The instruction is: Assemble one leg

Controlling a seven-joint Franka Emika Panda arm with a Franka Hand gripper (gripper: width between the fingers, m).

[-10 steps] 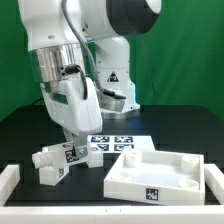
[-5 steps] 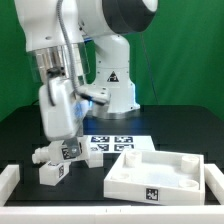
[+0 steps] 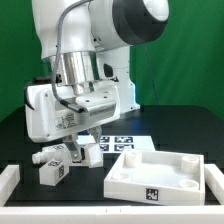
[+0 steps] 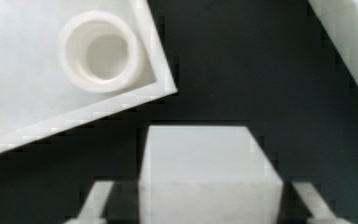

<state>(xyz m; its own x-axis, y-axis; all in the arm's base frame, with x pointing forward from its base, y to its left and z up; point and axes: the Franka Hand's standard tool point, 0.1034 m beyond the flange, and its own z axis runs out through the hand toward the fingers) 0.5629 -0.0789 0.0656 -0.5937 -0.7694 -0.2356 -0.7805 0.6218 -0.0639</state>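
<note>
Leg point(image 4: 206, 175) sits clenched between the two fingers of my hand point(image 4: 202, 208), with one finger point(image 4: 98, 205) showing on each side of it. The white block hangs clear of the dark surface point(image 4: 247, 90) rather than resting on it. Its long axis, as far as I can judge from the wrist view, runs crosswise to my fingers, roughly level, with the free end sticking out.

The coming move turns on where the round hole point(image 4: 98, 50) lies from that free end. The hole is set near a corner of the white tray point(image 4: 34, 115), beyond the leg's end and off to one side, apart from it, with bare surface between the two. The leg is therefore not lined up with the hole. I judge that I must carry it sideways and onward until its end faces the hole, turning its axis square to the opening before I press in.

In the exterior view my hand point(image 3: 85, 148) is low over the surface with the leg point(image 3: 89, 153) under it. The tray point(image 3: 128, 186) lies toward four o'clock from my hand, near but not touching. The marker board point(image 3: 122, 140) is just beside my hand at about three o'clock. Two other legs point(image 3: 50, 168) lie near at eight o'clock, on the side away from the tray. From that view I cannot tell which corner of the tray the hole belongs to
</note>
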